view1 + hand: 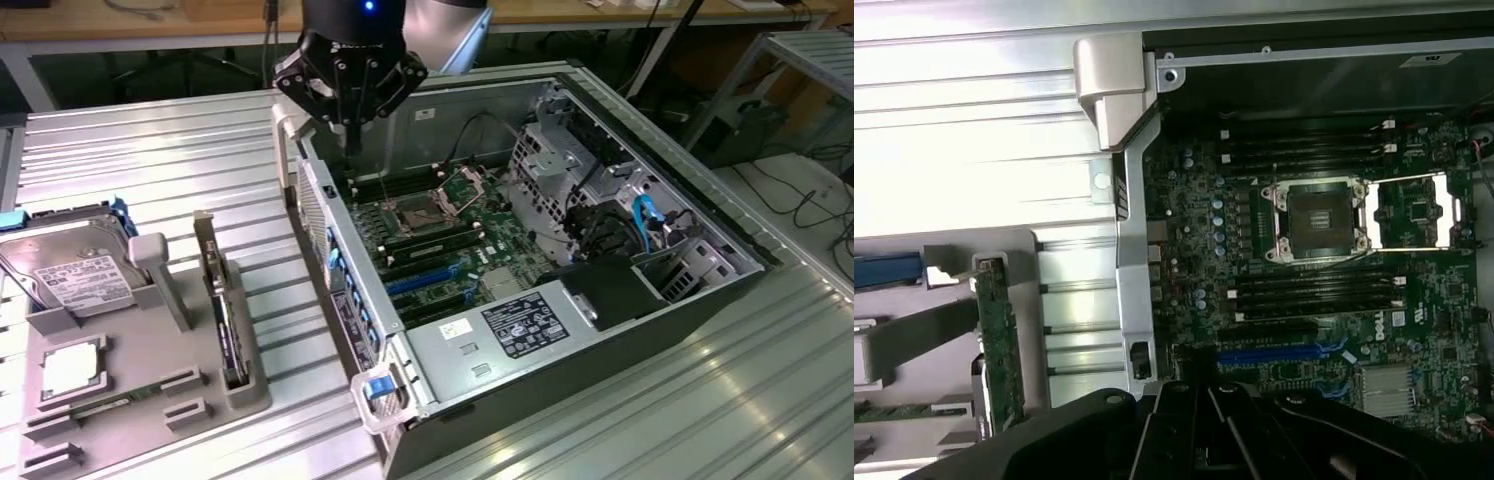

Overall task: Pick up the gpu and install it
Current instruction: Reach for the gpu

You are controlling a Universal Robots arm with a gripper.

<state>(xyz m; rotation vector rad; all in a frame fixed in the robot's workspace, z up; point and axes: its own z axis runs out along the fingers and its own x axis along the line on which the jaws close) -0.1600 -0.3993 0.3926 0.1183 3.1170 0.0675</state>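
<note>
The gpu (224,318) stands on its edge in a slot of the grey holder tray (200,400), at the exterior view's left. Its pale bracket strip points toward the back. In the wrist view the gpu (1000,345) shows as a thin green-edged card beside the case wall. My gripper (350,140) hangs over the back left corner of the open computer case (534,350), above the motherboard (447,235). Its fingers are shut together and hold nothing. The black gripper (1204,425) sits over the blue card slots (1274,353) in the wrist view.
A silver hard drive (70,272) with a white label leans in the tray to the left of the gpu. A square chip (70,366) and a thin memory stick (100,405) lie in the tray's front. Drive cages and cables (627,225) fill the case's right side. Ribbed metal tabletop (174,160) surrounds everything.
</note>
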